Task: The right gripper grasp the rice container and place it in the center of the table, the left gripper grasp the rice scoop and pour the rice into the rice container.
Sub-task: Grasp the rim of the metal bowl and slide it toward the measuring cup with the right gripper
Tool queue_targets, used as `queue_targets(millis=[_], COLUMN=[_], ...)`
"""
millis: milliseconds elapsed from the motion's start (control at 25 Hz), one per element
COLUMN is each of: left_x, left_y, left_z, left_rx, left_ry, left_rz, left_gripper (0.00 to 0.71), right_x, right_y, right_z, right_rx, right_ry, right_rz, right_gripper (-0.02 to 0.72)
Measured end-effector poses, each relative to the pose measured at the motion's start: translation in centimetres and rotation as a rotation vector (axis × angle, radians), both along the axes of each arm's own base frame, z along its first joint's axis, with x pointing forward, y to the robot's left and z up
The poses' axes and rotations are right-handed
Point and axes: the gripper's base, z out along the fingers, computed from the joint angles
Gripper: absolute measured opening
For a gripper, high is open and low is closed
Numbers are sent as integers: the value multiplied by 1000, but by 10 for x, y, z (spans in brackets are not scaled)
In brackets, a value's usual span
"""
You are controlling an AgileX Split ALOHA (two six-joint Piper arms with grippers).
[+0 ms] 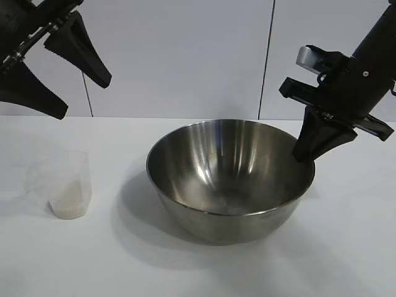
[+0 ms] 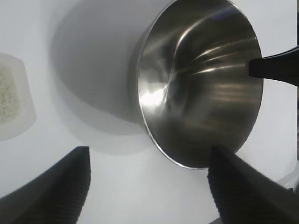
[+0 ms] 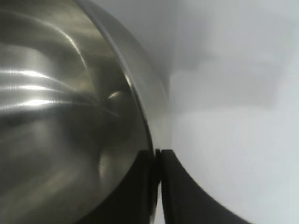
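The rice container (image 1: 229, 179) is a wide shiny steel bowl standing on the white table (image 1: 346, 247), near its middle. My right gripper (image 1: 304, 154) is shut on the bowl's right rim, one finger inside and one outside (image 3: 156, 154). The rice scoop (image 1: 68, 184), a small translucent cup with white rice (image 1: 67, 204) in its bottom, stands at the table's left. My left gripper (image 1: 83, 93) hangs open high above the scoop, nothing between its fingers (image 2: 148, 163). In the left wrist view the bowl (image 2: 201, 84) and the scoop (image 2: 11, 100) lie below.
A pale panelled wall (image 1: 185, 55) with dark vertical seams rises behind the table. Bare tabletop lies between scoop and bowl and along the front edge.
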Motion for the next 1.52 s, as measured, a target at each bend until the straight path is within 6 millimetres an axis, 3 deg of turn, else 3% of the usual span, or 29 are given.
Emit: queue_targets(millis=[440, 720, 1320, 1440, 1520], left_x=[0, -1, -2, -2, -2], left_y=[0, 0, -1, -1, -1], left_z=[0, 0, 0, 0, 0], left_rx=[0, -1, -2, -2, -2], left_ry=[0, 6, 21, 21, 21], left_rz=[0, -5, -17, -17, -17], left_gripper=[513, 513, 513, 513, 513], right_x=[2, -1, 1, 1, 1], right_y=[12, 39, 37, 38, 38], right_z=[4, 0, -7, -6, -6], right_rx=[86, 86, 51, 65, 68], right_ry=[-23, -28, -7, -2, 3], right_rz=[-7, 21, -17, -33, -42], right_gripper=[20, 20, 28, 99, 221])
